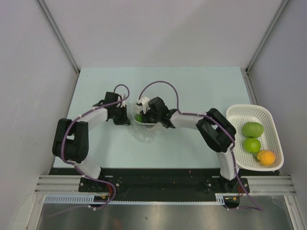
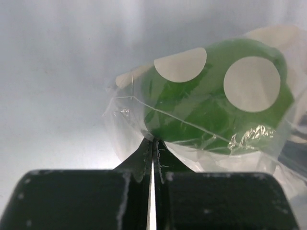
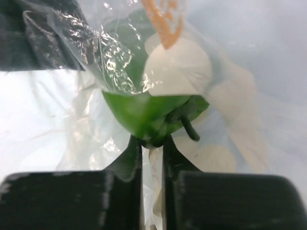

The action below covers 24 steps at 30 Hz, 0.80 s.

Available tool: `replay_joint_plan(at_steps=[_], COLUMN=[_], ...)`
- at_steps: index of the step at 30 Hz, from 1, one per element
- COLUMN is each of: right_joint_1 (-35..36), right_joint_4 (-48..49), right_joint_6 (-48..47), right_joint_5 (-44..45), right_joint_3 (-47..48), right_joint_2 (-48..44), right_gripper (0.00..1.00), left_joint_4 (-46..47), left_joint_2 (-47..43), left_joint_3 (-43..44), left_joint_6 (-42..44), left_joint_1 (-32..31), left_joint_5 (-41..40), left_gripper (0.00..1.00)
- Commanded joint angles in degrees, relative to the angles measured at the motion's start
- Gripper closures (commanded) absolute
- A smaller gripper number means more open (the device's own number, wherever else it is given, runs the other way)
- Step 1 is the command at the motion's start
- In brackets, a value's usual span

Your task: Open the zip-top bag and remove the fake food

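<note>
Near the middle of the pale table [image 1: 192, 86], a clear zip-top bag [image 2: 129, 129] with white dots is held between two arms, with a green fake fruit [image 2: 201, 105] inside it. The left gripper [image 2: 152, 146] is closed tight on the bag's film, and the right gripper [image 3: 151, 146] is closed to a narrow slit, pinching the fruit at its stem end. At the table's right edge, a white mesh basket [image 1: 240, 112] holds two lime-green fake fruits [image 1: 253, 129] [image 1: 252, 144] and an orange fake fruit [image 1: 266, 157].

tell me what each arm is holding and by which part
Left fingers pinch the zip-top bag by a fold of its film. Right fingers grip the green fake food at its stem end.
</note>
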Motion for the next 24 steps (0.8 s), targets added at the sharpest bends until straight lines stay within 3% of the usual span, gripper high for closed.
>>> replay_joint_plan(at_steps=[1,17,24], right_joint_1=[-0.4,1.6,2.8], right_joint_4=[-6.8,-25.0,-28.1], right_joint_6=[1.9,6.6,9.2], right_joint_5=[-2.6,0.2,4.5], right_joint_3=[2.9,1.4,0.5], right_joint_2=[-8.5,-21.3,-31.1], right_gripper=[1.0,1.0,1.0], left_joint_4=[-1.3,-4.3,-6.7], left_joint_2=[-3.9,-7.1,-6.1], left_joint_3=[-0.6,2.6,5.4], left_joint_6=[1.8,5.8,10.3], left_joint_1=[0.2,1.0,5.4], left_joint_5=[-3.5,-8.9,-13.7], left_gripper=[1.0,1.0,1.0])
